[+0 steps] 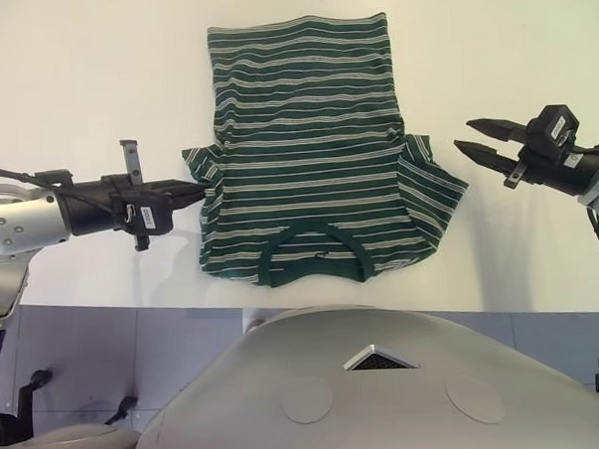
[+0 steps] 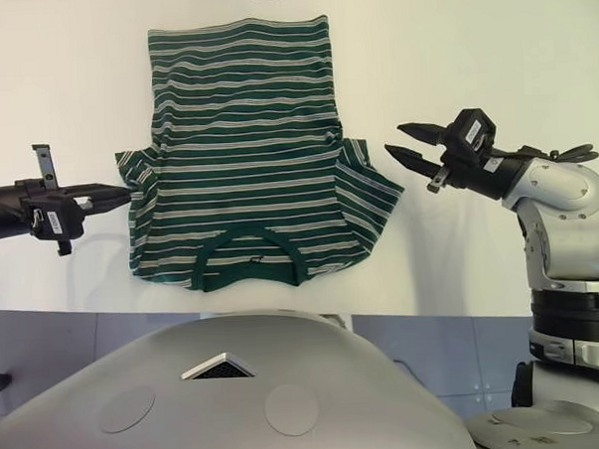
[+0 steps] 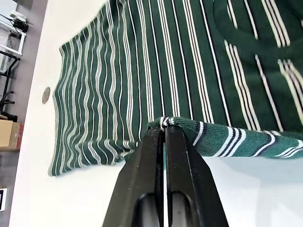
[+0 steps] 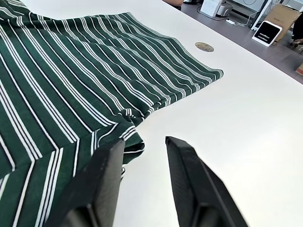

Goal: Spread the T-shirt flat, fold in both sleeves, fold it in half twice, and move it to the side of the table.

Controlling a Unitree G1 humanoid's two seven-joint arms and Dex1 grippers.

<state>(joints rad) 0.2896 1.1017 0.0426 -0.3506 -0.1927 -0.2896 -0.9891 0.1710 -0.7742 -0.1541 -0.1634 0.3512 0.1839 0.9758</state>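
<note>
- Left claw (image 1: 197, 189) is clenched on the cuff of the left sleeve (image 1: 204, 167), holding it a little off the bench (image 1: 74, 75). The wrist view shows only a thin edge of cloth between the fingers. I judge that bite to be slight, so a quick pull toward the middle may let the cuff slip out and leave the sleeve half folded.
- T-shirt (image 1: 304, 105) lies flat on the bench between the two arms, with its collar (image 1: 315, 246) nearest the robot and close to the front edge. Nothing pins it down, so dragging the sleeve rather than lifting it could shift or wrinkle the whole body, or pull the collar end over the edge.
- Right sleeve (image 1: 434, 184) splays outward with a few creases. Folded as it lies, it may land crooked.
- Right claw (image 1: 465, 136) is released, fingers spread, above the bench just beside that sleeve and not touching it. If it comes down too far in, it could pinch the body layers along with the sleeve; too far out, it would close on nothing.
</note>
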